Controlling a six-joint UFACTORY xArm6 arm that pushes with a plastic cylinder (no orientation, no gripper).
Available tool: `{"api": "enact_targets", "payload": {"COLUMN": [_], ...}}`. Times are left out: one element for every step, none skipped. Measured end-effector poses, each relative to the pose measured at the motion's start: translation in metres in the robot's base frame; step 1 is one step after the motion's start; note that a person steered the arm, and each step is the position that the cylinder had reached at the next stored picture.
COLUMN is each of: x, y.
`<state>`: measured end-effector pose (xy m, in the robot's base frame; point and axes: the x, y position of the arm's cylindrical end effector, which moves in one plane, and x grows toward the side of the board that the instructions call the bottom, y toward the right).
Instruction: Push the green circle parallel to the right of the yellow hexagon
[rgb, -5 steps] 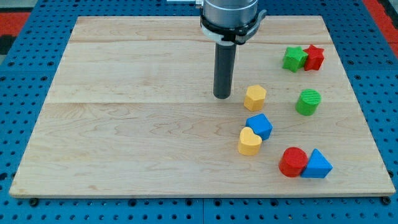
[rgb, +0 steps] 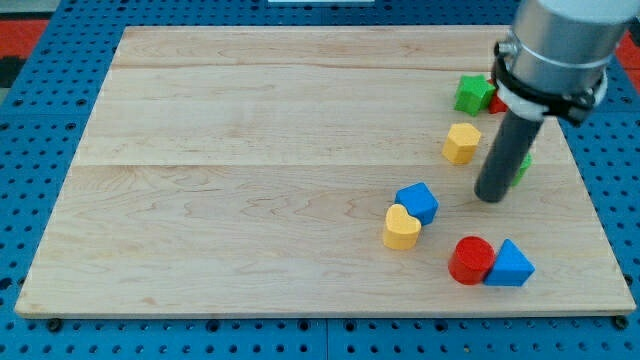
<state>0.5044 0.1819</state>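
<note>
- Near board centre-left of the cluster: yellow heart (rgb: 401, 228) at the view's bottom, touching the blue block (rgb: 417, 202) just up-right of it. Neither belongs to the task; leave alone.
- Next right: yellow hexagon (rgb: 462, 143), the reference block, sitting free on the wooden board (rgb: 250, 200), just left of the rod.
- Below that, toward the view's bottom: red cylinder (rgb: 470, 260) touching blue triangle (rgb: 511, 264). Well clear of the work.
- At the view's top: green block (rgb: 473, 94), shape hard to call, with a red block (rgb: 497, 102) mostly hidden behind the arm.
- Then my tip (rgb: 491, 197), rod standing down on the board, right of and a little below the hexagon.
- Green circle (rgb: 522, 167): only a sliver shows at the rod's right edge, rest hidden. Seems touching or just beside the rod; cannot tell which.
- Pincer state: no pincer on this rig, just a bare rod, so nothing opens, shuts or grips.
- Judgement: the circle looks already right of the hexagon but slightly lower in the view, so it likely needs a small nudge toward the view's top to line up level.
- To do well: bring the tip round below the circle, push short and slow through its centre, stop once level.
- Risk: an off-centre push spins it away rightward; swinging wide could clip the hexagon and shift the reference.
</note>
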Motion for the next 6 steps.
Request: {"api": "enact_targets", "payload": {"x": [0.002,-0.004,-0.004,-0.016,-0.041,-0.061], "y": [0.044,0.044,0.017,0.014,0.016,0.016]}}
